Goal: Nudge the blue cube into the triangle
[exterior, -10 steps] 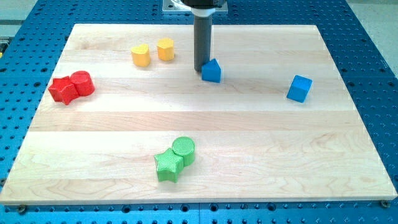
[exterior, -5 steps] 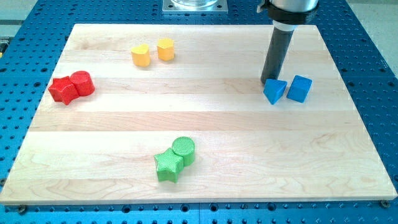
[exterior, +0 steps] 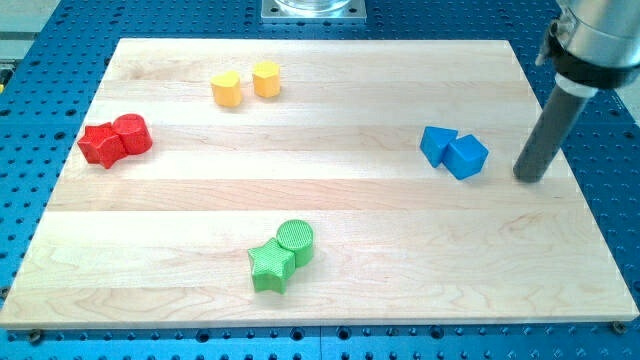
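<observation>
The blue cube [exterior: 466,157] lies pressed against the blue triangle [exterior: 437,145], its upper-left face touching the triangle's right side, so the nudge looks as good as done. At most, I judge, a small squaring-up could be left, and the pair may already count as joined.

My tip [exterior: 533,179] stands to the right of the blue cube, apart from it with bare desk [exterior: 300,190] between, and a little lower in the view than the cube's middle. There is no hand on this arm: it ends in a plain rod that cannot open, close or hold anything, and the tip touches no block here.

Farther from the blue cube, toward the view's bottom and left, a green star [exterior: 270,267] and a green cylinder [exterior: 295,239] sit touching each other. Well to the cube's upper left are two yellow blocks [exterior: 246,83] side by side, shapes hard to make out. Farthest to its left lie two red blocks [exterior: 115,139], also touching.
</observation>
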Available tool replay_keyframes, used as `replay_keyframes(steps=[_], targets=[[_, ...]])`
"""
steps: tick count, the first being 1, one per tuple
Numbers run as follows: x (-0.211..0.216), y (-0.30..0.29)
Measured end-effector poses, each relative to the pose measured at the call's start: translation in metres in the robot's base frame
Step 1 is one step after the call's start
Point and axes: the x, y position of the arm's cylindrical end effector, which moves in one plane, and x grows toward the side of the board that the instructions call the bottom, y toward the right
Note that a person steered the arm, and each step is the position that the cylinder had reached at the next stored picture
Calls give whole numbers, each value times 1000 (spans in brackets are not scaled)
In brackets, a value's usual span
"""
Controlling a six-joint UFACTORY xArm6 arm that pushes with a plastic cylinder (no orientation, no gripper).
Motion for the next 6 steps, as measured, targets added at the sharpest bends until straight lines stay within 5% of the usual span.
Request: replay_keyframes(steps=[2, 3, 4, 5, 6], targets=[[-32, -27], [-20, -45], [44, -75], [31, -207], [28, -227]])
